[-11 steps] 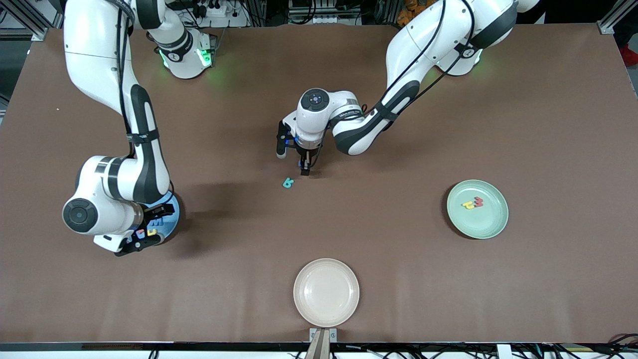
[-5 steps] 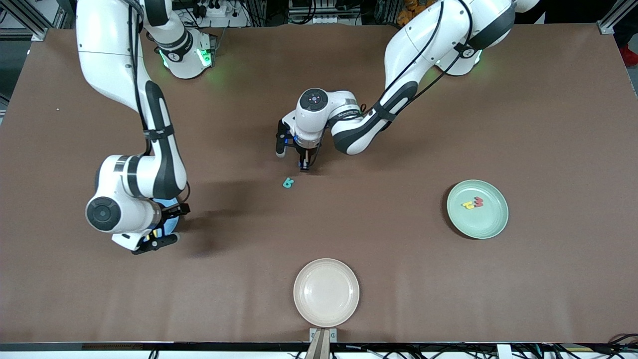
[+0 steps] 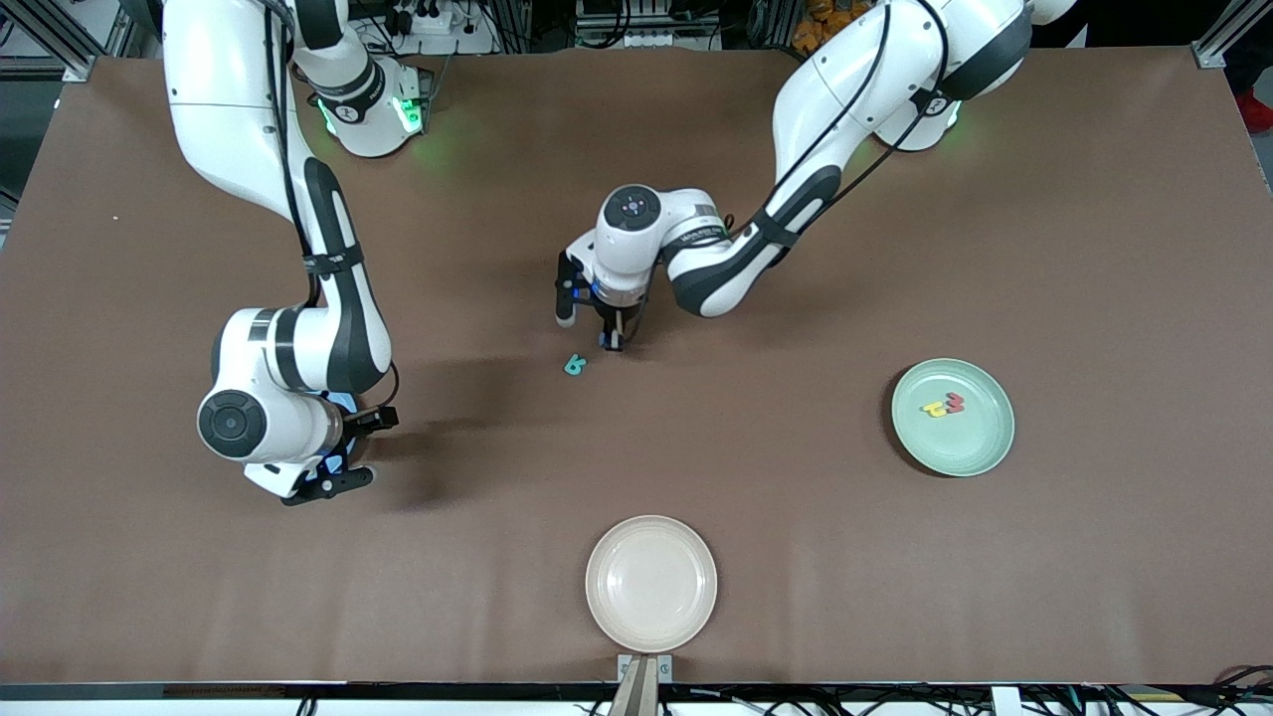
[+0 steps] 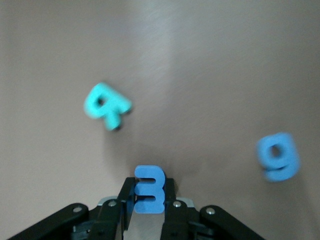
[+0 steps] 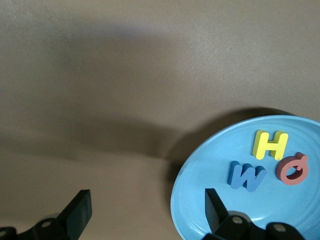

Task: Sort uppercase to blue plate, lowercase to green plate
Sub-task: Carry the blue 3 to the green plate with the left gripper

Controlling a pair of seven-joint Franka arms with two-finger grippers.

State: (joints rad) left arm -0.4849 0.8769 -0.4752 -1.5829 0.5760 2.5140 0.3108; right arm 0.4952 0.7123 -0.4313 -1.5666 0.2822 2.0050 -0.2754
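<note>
Three capitals already lie in the blue plate [image 5: 220, 165] – the yellow H [image 5: 270, 144], the blue W [image 5: 246, 175] and the red Q [image 5: 293, 168]. That plate sits toward the right arm's end of the worktop [image 3: 895, 199], mostly hidden under the arm in the front view. The green plate [image 3: 980, 447], toward the left arm's end, holds two lowercase pieces, the yellow h [image 3: 934, 409] and the red w [image 3: 955, 403].

Three letters are left near the middle of the worktop. The left claw [image 4: 149, 200] is pinched shut on the small blue m-like piece [image 4: 148, 189], low at the surface. The teal R [image 3: 575, 365] lies just beside it, nearer the front camera, and the blue g [image 4: 278, 155] lies near by, hidden by the arm in the front view. By my judgement the sort is a bit over half done: m and g are owed to the green plate, R to the blue.

The right claw [image 5: 142, 212] hangs over the blue plate's edge with jaws wide and empty – that arm is moving toward the middle of the worktop.

Room is generous. Bare worktop runs from the held letter to the green plate, and the beige plate [image 3: 650, 582] sits by the front edge, well apart from any likely path. All edges are far from the work.
</note>
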